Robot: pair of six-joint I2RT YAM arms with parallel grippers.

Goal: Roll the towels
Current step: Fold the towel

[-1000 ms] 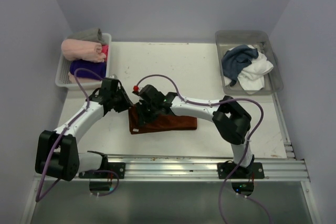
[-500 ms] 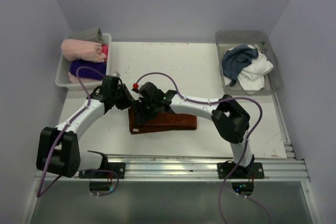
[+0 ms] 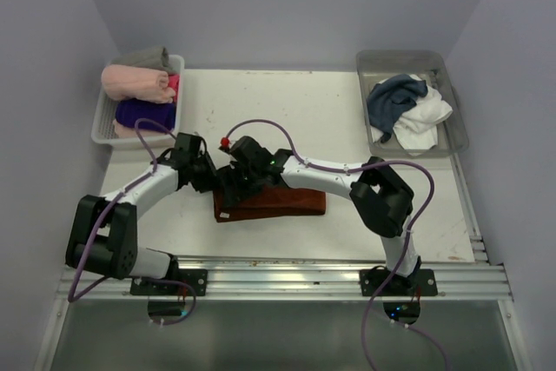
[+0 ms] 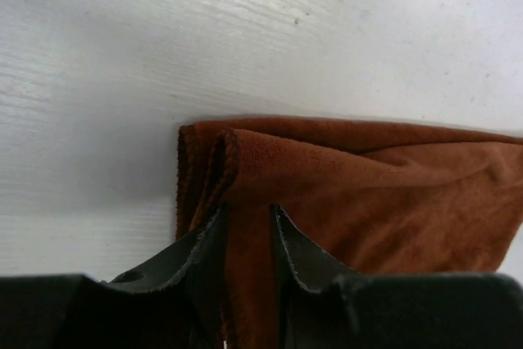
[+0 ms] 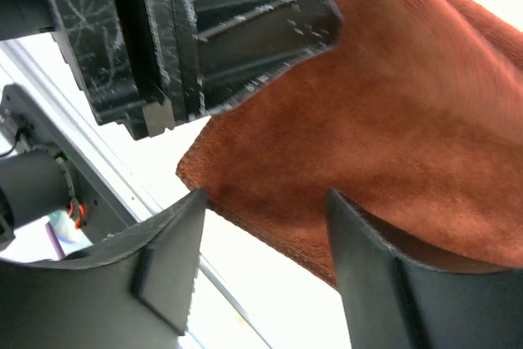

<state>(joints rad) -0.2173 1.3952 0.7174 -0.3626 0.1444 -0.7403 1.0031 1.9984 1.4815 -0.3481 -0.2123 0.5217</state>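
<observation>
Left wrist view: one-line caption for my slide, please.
Left fingers pinch a raised fold at the end of the brown towel, which lies on the white table.

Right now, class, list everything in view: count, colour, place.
table: one, white
bin: one, clear grey, far right
basket: one, white, far left
rust-brown towel: one, folded, near side, left of centre
slate-blue towel: one, crumpled in the bin
white towel: one, beside it
pink rolls: at least two, in the basket
purple roll: one, beside them
grey cloth: one, basket's far end
left fingers: two, black, shut on the rust-brown towel
right fingers: two, black, open astride its edge
</observation>
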